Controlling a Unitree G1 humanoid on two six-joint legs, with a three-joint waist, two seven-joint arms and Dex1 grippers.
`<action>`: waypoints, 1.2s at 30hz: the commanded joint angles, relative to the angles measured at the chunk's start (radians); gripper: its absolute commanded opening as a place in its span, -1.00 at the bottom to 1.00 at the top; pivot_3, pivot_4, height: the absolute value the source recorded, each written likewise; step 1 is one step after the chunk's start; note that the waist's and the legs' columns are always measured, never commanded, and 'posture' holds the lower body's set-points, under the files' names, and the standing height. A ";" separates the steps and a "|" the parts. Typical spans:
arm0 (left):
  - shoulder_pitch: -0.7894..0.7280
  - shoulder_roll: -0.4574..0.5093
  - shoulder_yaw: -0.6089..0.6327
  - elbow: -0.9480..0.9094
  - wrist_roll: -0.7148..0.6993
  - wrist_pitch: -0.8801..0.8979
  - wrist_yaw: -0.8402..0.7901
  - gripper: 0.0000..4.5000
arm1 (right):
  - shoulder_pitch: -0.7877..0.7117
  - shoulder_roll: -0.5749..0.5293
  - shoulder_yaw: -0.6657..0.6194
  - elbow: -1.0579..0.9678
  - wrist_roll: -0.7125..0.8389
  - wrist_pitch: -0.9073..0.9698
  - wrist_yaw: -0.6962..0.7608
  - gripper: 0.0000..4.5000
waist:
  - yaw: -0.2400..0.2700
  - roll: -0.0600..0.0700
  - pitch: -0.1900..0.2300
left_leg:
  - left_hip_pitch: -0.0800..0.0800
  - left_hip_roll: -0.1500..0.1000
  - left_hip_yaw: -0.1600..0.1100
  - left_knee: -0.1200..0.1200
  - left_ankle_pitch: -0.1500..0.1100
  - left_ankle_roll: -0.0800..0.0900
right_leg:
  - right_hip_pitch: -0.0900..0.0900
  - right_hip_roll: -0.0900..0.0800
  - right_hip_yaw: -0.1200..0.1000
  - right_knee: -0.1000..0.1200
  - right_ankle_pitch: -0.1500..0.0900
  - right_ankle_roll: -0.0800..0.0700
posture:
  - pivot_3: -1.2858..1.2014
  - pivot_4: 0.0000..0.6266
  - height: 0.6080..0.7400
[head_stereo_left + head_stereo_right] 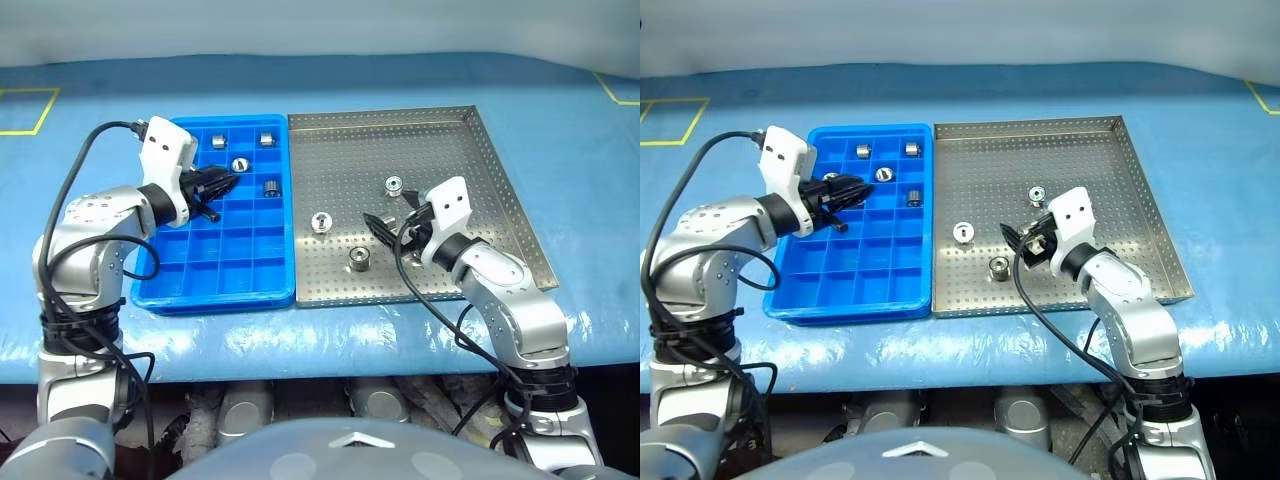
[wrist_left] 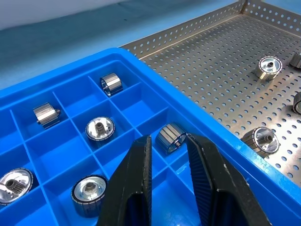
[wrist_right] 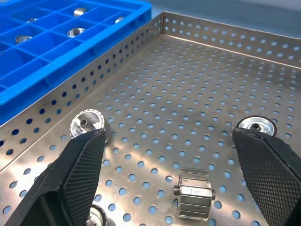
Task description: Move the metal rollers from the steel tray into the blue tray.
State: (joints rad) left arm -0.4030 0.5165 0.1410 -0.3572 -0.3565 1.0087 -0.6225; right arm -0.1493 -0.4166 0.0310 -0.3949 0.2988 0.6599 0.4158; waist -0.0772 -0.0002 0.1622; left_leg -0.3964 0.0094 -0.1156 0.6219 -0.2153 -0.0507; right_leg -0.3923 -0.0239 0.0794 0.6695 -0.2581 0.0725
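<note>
The blue tray (image 1: 215,285) and the steel tray (image 1: 440,140) sit side by side on a pale blue table cover (image 1: 330,80), their long edges touching, the blue one on the robot's left. The left gripper (image 1: 222,183) hangs over the middle compartments of the blue tray, pointing toward the steel tray, with its two black fingers (image 2: 136,188) drawn near together and nothing between them. In the left wrist view a metal roller (image 2: 170,137) lies on its side in a compartment just past the fingertips, in line with the narrow gap but not in it; more rollers rest in compartments around it, some upright with the dark hole showing, such as one at (image 2: 99,128), and some on their sides, such as one at (image 2: 111,84). The right gripper (image 1: 384,228) is low over the steel tray with its jaws spread wide and empty. In the right wrist view one roller (image 3: 194,193) lies on its side on the perforated floor between the two spread fingers, nearer the wrist than the tips and touching neither. Another roller (image 3: 87,123) stands just beside the tip of one finger (image 3: 77,174), and a third (image 3: 256,125) stands just beside the tip of the other. From the head views, loose rollers in the steel tray are at (image 1: 394,184), (image 1: 321,221) and (image 1: 359,258), all near the right gripper.
</note>
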 commanded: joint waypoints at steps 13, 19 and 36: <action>0.008 0.002 -0.090 0.003 0.007 -0.275 -0.016 -0.45 | -0.128 -0.016 0.140 0.052 -0.037 -0.008 0.100 1.00 | -0.005 0.000 0.000 | 0.000 0.000 0.000 0.000 0.000 0.000 | 0.000 0.000 -0.001 -0.001 0.000 0.000 | -0.02 -0.52 1.00; -0.082 -0.004 -0.290 0.058 0.050 -0.339 -0.112 -0.45 | -0.054 -0.022 0.028 -0.112 0.007 0.017 0.062 1.00 | 0.006 0.000 0.000 | -0.002 -0.001 -0.001 0.000 0.000 0.000 | 0.000 0.000 -0.002 -0.002 0.002 -0.004 | -0.04 -0.52 1.00; -0.513 -0.117 -0.708 0.642 0.403 -0.491 -0.306 -0.45 | 0.190 -0.041 -0.107 -0.431 -0.033 0.092 -0.107 1.00 | -0.119 0.000 0.000 | -0.004 0.000 0.000 0.000 -0.001 0.002 | -0.002 0.001 0.001 -0.003 -0.001 0.001 | -0.20 -0.52 1.00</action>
State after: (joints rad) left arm -0.8905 0.3938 -0.5847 0.2923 0.0378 0.5372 -0.9023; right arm 0.0400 -0.4624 -0.0581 -0.7906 0.2724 0.7534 0.3234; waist -0.1958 -0.0002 0.1622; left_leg -0.3999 0.0099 -0.1153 0.6221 -0.2163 -0.0491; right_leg -0.3938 -0.0223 0.0800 0.6661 -0.2593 0.0740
